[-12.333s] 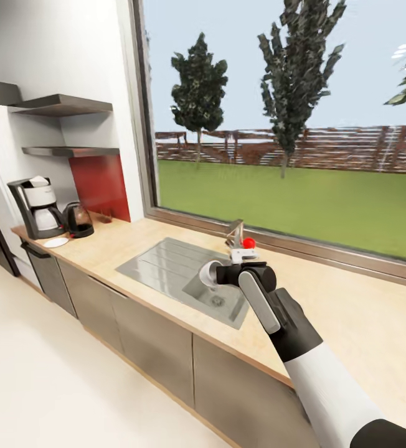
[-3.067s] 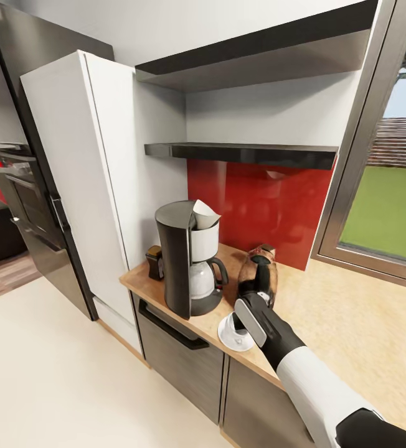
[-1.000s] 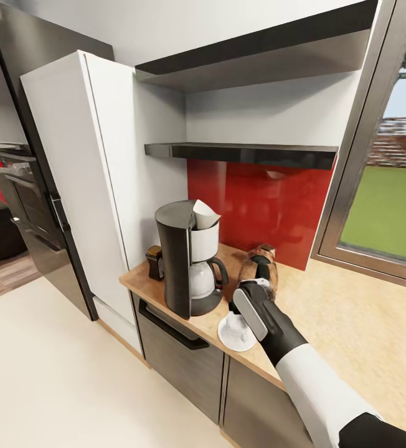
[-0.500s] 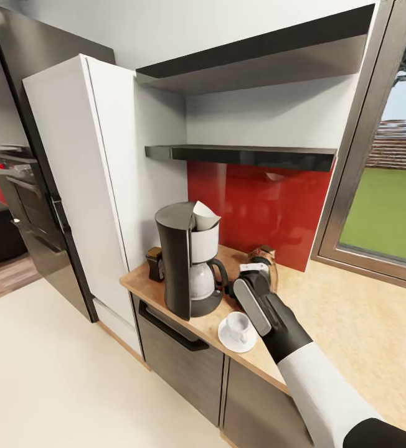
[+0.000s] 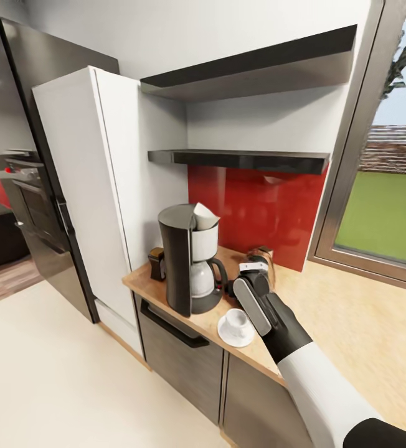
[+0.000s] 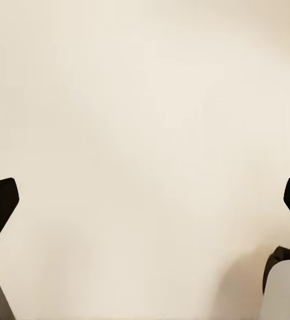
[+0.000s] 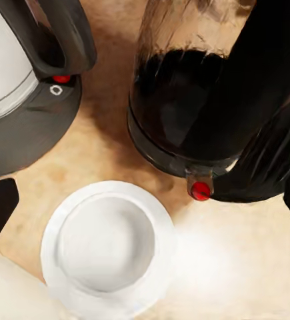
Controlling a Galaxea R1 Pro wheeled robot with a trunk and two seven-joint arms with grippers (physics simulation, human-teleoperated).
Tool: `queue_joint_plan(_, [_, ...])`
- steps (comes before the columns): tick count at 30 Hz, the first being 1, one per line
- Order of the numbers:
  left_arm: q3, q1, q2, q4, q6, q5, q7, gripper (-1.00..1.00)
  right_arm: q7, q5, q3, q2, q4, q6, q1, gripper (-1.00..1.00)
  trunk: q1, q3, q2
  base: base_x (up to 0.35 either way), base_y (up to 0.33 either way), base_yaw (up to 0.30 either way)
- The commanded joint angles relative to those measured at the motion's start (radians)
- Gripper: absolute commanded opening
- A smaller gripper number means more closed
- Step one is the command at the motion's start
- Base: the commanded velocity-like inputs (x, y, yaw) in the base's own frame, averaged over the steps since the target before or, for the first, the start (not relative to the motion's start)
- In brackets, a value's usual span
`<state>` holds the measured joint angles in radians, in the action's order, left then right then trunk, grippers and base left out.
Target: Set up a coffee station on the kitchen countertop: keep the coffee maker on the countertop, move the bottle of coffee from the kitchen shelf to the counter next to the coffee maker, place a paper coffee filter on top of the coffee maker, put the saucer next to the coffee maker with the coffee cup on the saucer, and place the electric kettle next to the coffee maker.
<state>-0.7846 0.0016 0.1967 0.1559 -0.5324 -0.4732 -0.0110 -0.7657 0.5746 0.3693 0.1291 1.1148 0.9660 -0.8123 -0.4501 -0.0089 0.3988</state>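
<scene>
The coffee maker stands on the kitchen countertop with the paper coffee filter on top. The bottle of coffee sits just behind it, beside the white cabinet. In front of the machine, the coffee cup rests on the saucer. My right gripper hovers open above the cup and the electric kettle, hiding much of the kettle. The right wrist view looks down on the cup, saucer, kettle and coffee maker base, my right gripper empty. My left gripper is open over pale floor. The kitchen shelf is bare.
A tall white cabinet borders the counter's left end, with a dark fridge beyond. A thicker dark board hangs above the shelf, a red backsplash behind the kettle. A window is at right. Dark cabinet fronts sit below.
My right gripper let go of the cup on the saucer, opened, and lifted back toward the kettle. The head camera shifted slightly. Earlier I carried the cup from the sink.
</scene>
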Motion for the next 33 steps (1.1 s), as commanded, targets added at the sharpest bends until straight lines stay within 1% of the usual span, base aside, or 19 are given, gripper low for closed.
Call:
queue_joint_plan(1, [-0.008, 0.000, 0.000, 0.001, -0.003, -0.010, -0.001, 1.00, -0.010, 0.010, 0.002, 0.000, 0.000, 0.002, -0.001, 1.00, 0.000, -0.001, 0.001, -0.310, 0.028, 0.000])
queue_joint_plan(15, [-0.008, 0.000, 0.000, 0.001, -0.003, -0.010, -0.001, 1.00, -0.010, 0.010, 0.002, 0.000, -0.002, 0.002, -0.001, 1.00, 0.000, 0.000, 0.001, -0.320, 0.079, 0.000])
queue_joint_plan(21, [-0.008, 0.000, 0.000, 0.001, -0.003, -0.010, -0.001, 1.00, -0.008, 0.011, 0.005, -0.001, 0.006, 0.000, -0.001, 1.00, 0.000, 0.000, 0.001, -0.080, 0.014, 0.000])
queue_joint_plan(25, [-0.008, 0.000, 0.001, 0.001, -0.002, -0.010, -0.001, 1.00, -0.005, 0.010, 0.014, -0.005, 0.047, -0.002, -0.001, 1.00, 0.000, 0.000, 0.001, -0.007, 0.001, 0.000])
queue_joint_plan(27, [-0.008, 0.000, 0.001, 0.001, -0.002, -0.010, -0.001, 1.00, -0.004, 0.010, 0.040, -0.006, 0.058, -0.004, -0.001, 1.00, 0.000, 0.000, 0.001, -0.002, 0.000, 0.000])
queue_joint_plan(29, [-0.008, 0.000, 0.001, 0.001, -0.001, -0.010, -0.001, 1.00, -0.003, 0.010, 0.090, -0.007, 0.064, -0.014, -0.001, 1.00, 0.000, 0.000, 0.001, 0.000, 0.000, 0.000])
queue_joint_plan(31, [-0.009, 0.000, 0.001, 0.002, -0.001, -0.010, -0.001, 1.00, -0.001, 0.010, 0.156, -0.007, 0.064, -0.047, 0.000, 1.00, 0.000, 0.000, 0.001, 0.000, 0.000, 0.000])
queue_joint_plan(33, [-0.010, 0.000, 0.001, 0.002, -0.001, -0.010, -0.001, 1.00, 0.000, 0.010, 0.248, -0.007, 0.062, -0.103, 0.000, 1.00, 0.000, 0.000, 0.001, 0.000, 0.000, 0.000])
